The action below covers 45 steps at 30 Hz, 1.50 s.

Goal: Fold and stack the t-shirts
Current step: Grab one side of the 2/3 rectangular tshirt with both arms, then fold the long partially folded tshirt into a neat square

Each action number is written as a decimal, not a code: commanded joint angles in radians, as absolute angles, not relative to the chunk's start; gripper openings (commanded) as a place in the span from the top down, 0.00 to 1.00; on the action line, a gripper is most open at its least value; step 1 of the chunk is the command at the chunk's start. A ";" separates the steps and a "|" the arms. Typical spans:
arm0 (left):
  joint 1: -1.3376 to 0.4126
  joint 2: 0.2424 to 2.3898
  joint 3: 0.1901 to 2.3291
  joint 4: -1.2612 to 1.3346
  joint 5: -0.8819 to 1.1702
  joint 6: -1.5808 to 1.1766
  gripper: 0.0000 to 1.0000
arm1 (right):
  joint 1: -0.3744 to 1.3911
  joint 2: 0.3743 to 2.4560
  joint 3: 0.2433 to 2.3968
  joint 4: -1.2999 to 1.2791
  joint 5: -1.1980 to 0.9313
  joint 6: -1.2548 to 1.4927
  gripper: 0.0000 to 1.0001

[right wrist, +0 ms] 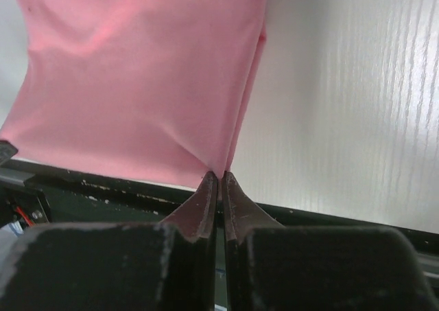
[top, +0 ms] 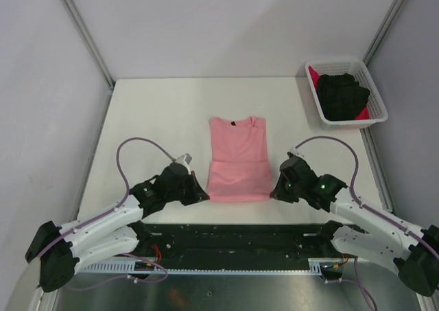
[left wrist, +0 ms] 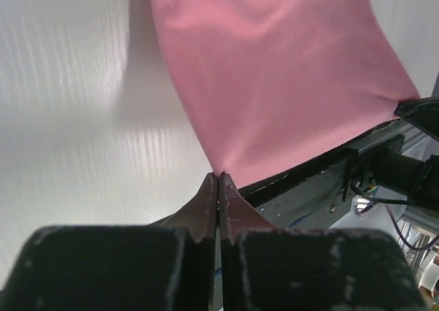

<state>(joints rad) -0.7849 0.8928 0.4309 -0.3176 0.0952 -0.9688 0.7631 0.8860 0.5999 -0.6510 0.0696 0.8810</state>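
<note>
A salmon-pink t-shirt (top: 238,161) lies mid-worktop (top: 158,119). The left end effector (left wrist: 218,176) and right end effector (right wrist: 221,174) each pinch a near hem corner, jaws closed. Risk: the thin grip slips, or the arms lift unevenly — and the fold skews or bunches.

White surface (top: 158,112), flat and smooth, with thin lines across it up close. Plain pale back wall (top: 226,22) behind. Pale side walls too, left wall (top: 41,119) and right wall (top: 418,98). Grey metal left post (top: 82,29) and right post (top: 392,21) up from the far corners. Black rail (top: 233,239) along the near edge, shiny grey metal sheet (top: 226,294) below it. Soft, even light, with one bright patch on the surface up close.
</note>
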 commanded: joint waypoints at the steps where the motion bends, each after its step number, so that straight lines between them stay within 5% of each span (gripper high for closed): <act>1: -0.751 0.915 0.579 -0.328 0.035 -0.944 1.00 | 0.734 0.952 0.759 -0.682 0.161 0.827 1.00; 15: -0.432 1.594 1.270 -0.316 0.102 -0.753 1.00 | 0.332 1.572 1.234 -0.291 -0.023 0.576 1.00; 25: -0.299 2.174 1.722 -0.298 0.139 -0.715 1.00 | 0.241 2.160 1.749 -0.225 -0.156 0.547 1.00; 28: -0.283 2.233 1.766 -0.291 0.143 -0.711 1.00 | 0.239 2.243 1.872 -0.277 -0.157 0.534 0.89; 31: -0.273 2.256 1.796 -0.285 0.152 -0.696 1.00 | 0.235 2.267 1.935 -0.313 -0.139 0.520 0.64; 34: -0.255 2.255 1.818 -0.284 0.157 -0.683 0.86 | 0.227 2.241 1.955 -0.350 -0.122 0.515 0.47; 39: -0.214 2.179 1.794 -0.284 0.185 -0.659 0.42 | 0.236 2.151 1.933 -0.418 -0.087 0.491 0.43; 42: -0.227 2.095 1.732 -0.284 0.185 -0.648 0.39 | 0.262 2.099 1.870 -0.418 -0.081 0.478 0.49; 45: -0.267 2.003 1.635 -0.284 0.177 -0.658 0.49 | 0.293 2.069 1.787 -0.404 -0.076 0.475 0.60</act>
